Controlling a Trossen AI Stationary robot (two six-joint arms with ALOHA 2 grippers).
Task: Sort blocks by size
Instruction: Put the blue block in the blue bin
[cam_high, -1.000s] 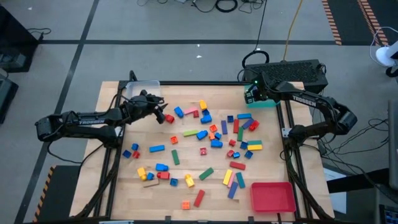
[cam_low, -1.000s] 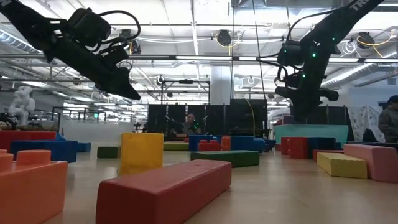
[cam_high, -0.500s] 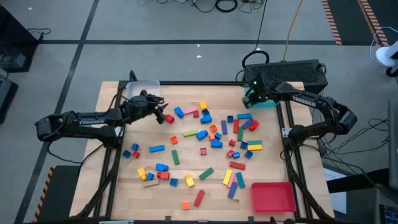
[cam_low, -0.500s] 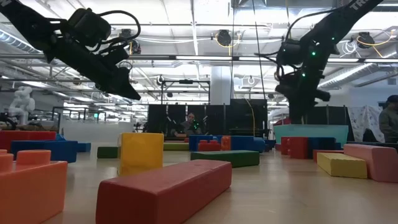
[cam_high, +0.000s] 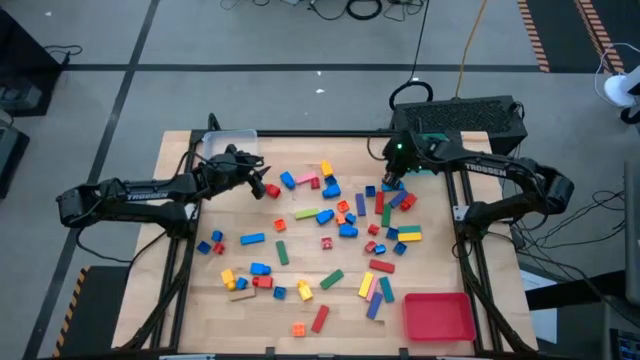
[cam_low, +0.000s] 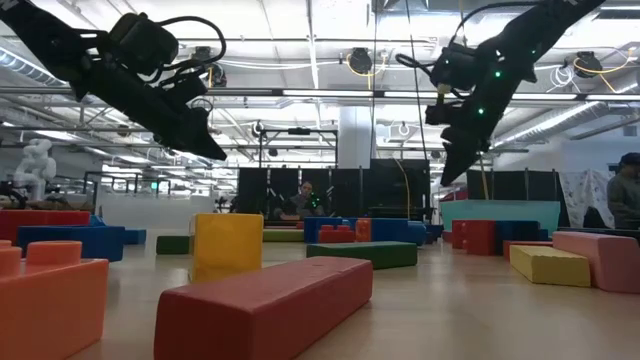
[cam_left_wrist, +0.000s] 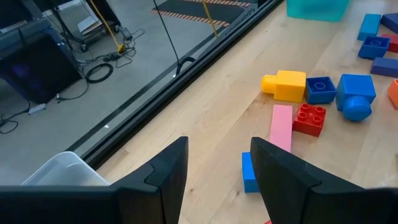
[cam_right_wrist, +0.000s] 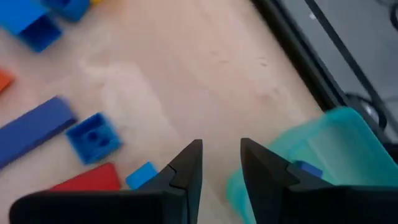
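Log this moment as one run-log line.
task: sort blocks by size | left gripper: open, empty, beside clear tray | right gripper: open, empty, above blocks near teal tray | red tray: empty

Three trays (cam_high: 438, 317), two arms (cam_high: 130, 192), dozens of blocks (cam_high: 333, 279)

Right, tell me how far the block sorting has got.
Barely started. One blue block lies in the teal tray; the red tray looks empty. Neither the left gripper nor the right gripper, fingers apart, holds anything. Dozens of blocks are still scattered across the table.
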